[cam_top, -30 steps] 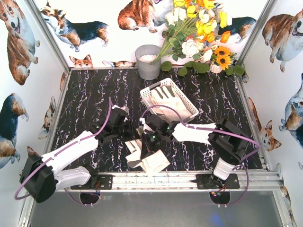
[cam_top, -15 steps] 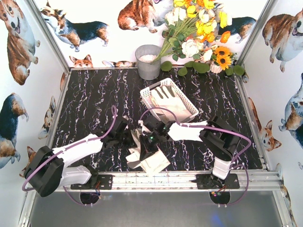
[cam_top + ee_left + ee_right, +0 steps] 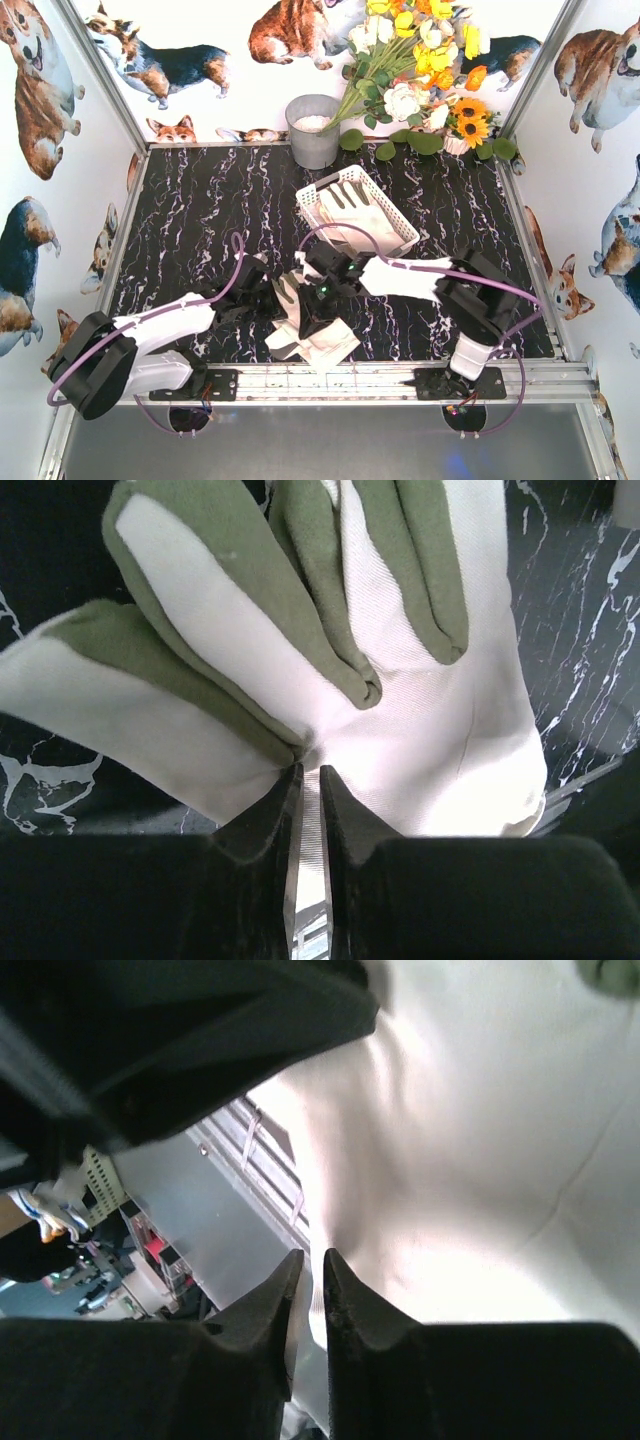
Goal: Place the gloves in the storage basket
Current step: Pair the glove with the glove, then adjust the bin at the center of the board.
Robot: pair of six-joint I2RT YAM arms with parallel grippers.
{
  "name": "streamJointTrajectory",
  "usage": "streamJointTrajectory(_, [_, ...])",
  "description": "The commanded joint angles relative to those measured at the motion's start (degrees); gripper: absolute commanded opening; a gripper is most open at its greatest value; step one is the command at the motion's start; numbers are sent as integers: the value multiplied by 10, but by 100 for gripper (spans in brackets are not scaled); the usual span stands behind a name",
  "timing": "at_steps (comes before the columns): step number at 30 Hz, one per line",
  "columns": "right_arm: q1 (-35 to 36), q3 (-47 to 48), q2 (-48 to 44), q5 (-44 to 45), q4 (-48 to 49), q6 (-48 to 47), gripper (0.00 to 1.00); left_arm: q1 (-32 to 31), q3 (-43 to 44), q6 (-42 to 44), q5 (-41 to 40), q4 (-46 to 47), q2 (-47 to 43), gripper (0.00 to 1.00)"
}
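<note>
Nearest, at the front edge of the desk (image 3: 200, 200), loose gloves (image 3: 322, 342) lie heaped. Left tool (image 3: 310, 775): nipped tight on a glove (image 3: 420, 710), pinching the pale fabric at the root of its olive-patched fingers. Right tool (image 3: 310, 1260): a bare slit apart against white fabric; grip cannot be confirmed. Beyond, mid-desk, the storage basket (image 3: 325, 183) sits angled, a second glove (image 3: 362, 215) lying inside. Farthest, a grey bucket (image 3: 313, 130) beside flowers (image 3: 420, 60).

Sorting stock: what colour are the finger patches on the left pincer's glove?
Olive green, on a cream-white glove; left wrist view.
</note>
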Motion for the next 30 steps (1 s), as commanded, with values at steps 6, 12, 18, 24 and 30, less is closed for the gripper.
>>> streamJointTrajectory(6, [-54,-28,-146,50,-103,-63,33,3,76,56,32,-31,-17,17])
streamJointTrajectory(12, [-100,-90,-179,50,-96,-76,41,-8,89,32,67,-18,-11,18])
streamJointTrajectory(18, [-125,-124,-181,72,-79,-104,47,-69,72,1,67,-19,22,15])
streamJointTrajectory(24, [-126,-122,-168,91,-48,-129,51,-82,11,-23,43,-32,21,13])
streamJointTrajectory(30, [-126,-108,-131,76,-6,-135,53,-91,-42,-52,39,9,9,12])
